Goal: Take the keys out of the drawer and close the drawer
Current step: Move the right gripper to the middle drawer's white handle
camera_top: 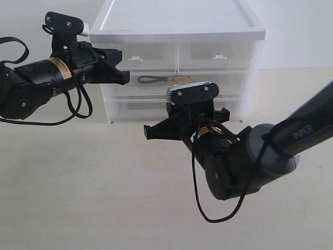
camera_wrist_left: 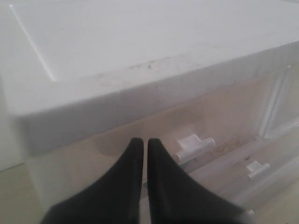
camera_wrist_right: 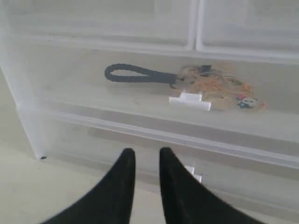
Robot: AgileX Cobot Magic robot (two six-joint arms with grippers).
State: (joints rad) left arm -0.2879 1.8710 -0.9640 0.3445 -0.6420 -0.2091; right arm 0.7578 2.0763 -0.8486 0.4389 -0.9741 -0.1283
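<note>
The keys (camera_wrist_right: 210,85), gold rings with small charms and a black braided strap (camera_wrist_right: 135,74), lie inside the upper full-width translucent drawer (camera_wrist_right: 117,100), seen through its front. The drawer sits flush in the white unit (camera_top: 177,23), its white tab handle (camera_wrist_right: 190,100) just in front of the keys. The strap also shows in the exterior view as the keys (camera_top: 153,79). My right gripper (camera_wrist_right: 142,153) hovers a short way before the unit, low and left of the handle, narrowly open and empty. My left gripper (camera_wrist_left: 141,142) is shut and empty by the unit's upper left corner.
Two half-width drawers (camera_top: 179,54) fill the top row, each with a tab handle (camera_wrist_left: 194,145). A like full-width bottom drawer (camera_wrist_right: 140,149) sits below. The unit stands at the back of a beige table (camera_top: 78,182). The right arm (camera_top: 291,140) reaches in from the right.
</note>
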